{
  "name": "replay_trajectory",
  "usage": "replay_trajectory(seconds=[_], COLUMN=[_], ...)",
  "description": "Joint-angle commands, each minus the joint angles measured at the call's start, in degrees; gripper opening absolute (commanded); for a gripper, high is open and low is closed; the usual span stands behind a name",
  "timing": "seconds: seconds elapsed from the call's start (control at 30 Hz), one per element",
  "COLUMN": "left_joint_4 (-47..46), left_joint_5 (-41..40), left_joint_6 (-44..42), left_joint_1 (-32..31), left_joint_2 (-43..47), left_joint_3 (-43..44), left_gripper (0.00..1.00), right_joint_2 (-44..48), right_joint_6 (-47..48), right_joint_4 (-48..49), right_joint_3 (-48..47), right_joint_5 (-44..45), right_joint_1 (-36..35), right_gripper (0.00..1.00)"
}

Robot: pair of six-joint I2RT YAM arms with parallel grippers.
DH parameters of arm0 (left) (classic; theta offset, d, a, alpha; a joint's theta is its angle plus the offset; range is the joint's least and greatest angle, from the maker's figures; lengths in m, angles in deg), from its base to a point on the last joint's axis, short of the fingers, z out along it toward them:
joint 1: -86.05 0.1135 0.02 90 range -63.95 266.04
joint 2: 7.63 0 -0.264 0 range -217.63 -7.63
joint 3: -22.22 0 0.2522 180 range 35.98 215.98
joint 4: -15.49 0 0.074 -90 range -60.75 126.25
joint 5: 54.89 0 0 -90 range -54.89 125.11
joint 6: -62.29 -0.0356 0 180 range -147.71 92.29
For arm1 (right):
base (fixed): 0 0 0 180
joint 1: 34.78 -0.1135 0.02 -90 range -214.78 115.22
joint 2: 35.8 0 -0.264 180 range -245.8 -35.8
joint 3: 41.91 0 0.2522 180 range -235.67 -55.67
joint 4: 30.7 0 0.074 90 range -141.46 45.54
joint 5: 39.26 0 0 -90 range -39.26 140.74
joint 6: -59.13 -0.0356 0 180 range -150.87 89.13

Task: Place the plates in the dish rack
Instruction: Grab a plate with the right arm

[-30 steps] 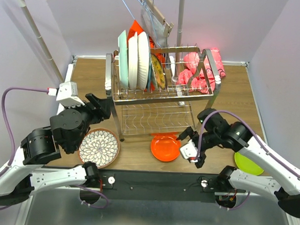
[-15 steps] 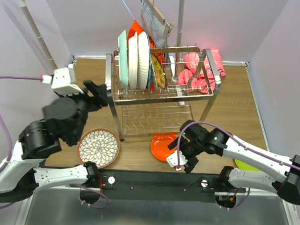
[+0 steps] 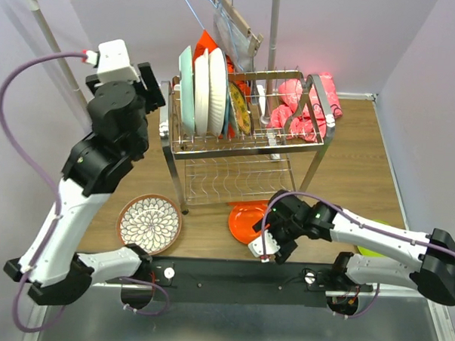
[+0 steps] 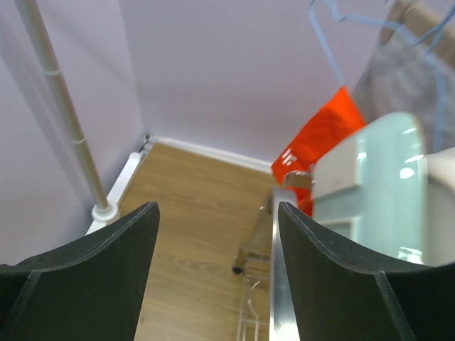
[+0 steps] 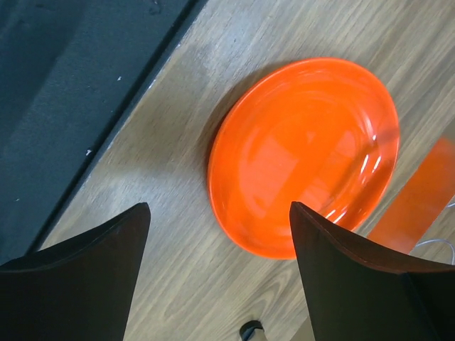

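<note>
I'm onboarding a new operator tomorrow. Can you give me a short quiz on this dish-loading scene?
1. True or false: the right gripper is shut on the orange plate.
2. What colour is the leftmost plate standing in the dish rack?
3. The floral plate lies: A) flat on the table, B) upright in the dish rack, C) stacked on the orange plate.
Key: 1 false, its jaws are open over the plate; 2 mint; 3 A.
</note>
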Motion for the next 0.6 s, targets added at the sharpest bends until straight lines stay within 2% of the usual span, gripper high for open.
replay_trajectory(seconds=[0.0, 0.17, 0.2, 0.4, 0.57], left_joint_4=[-4.62, -2.95, -3.38, -5.94, -6.64], left_joint_5=[11.25, 23.53, 25.13, 29.45, 31.56], left_joint_6=[0.55, 4.16, 4.6, 7.67, 9.34], left_joint_1=[10.14, 23.4, 25.0, 31.51, 33.01], left_joint_2=[2.18, 2.27, 3.4, 9.99, 12.46], left_joint_3=[-2.99, -8.07, -9.75, -20.04, -24.44], left_gripper=[0.77, 0.77, 0.77, 0.77, 0.77], right_joint_2=[-0.72, -4.06, -4.59, -6.52, -7.31], right_joint_6=[-0.77, -0.42, -0.68, -2.62, -4.03], right_joint_4=[7.3, 11.62, 12.93, 19.52, 22.96], right_joint_3=[3.14, 7.09, 7.54, 10.7, 13.07], right_joint_5=[3.06, 4.73, 5.08, 8.51, 10.44], right_joint_1=[-1.13, -2.36, -2.53, -3.06, -3.68], right_gripper=[0.85, 0.76, 0.7, 0.58, 0.51])
